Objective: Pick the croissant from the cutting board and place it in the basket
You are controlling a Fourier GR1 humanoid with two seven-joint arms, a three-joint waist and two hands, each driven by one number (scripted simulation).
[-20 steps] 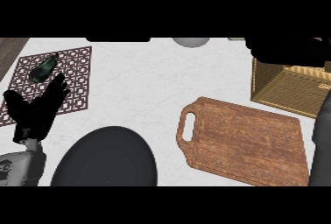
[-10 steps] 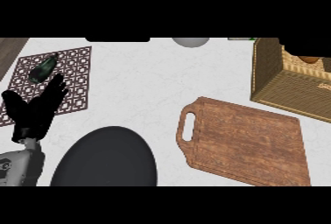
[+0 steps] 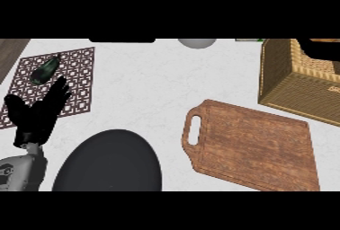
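The wooden cutting board lies at the right of the counter with nothing on it. Behind it stands the woven basket, cut off by the right edge. A black part of my right hand shows over the basket's opening at the top right corner; its fingers are hidden. I cannot make out the croissant anywhere; the basket's inside is mostly out of view. My left hand rests open at the left edge, fingers up.
A patterned brown mat at the far left carries a dark green vegetable. A large black round plate lies at the front left. A grey round object sits at the back edge.
My right hand has pulled back from over the basket's front toward the top right corner, uncovering the basket's rim and wall. The left hand has not moved.
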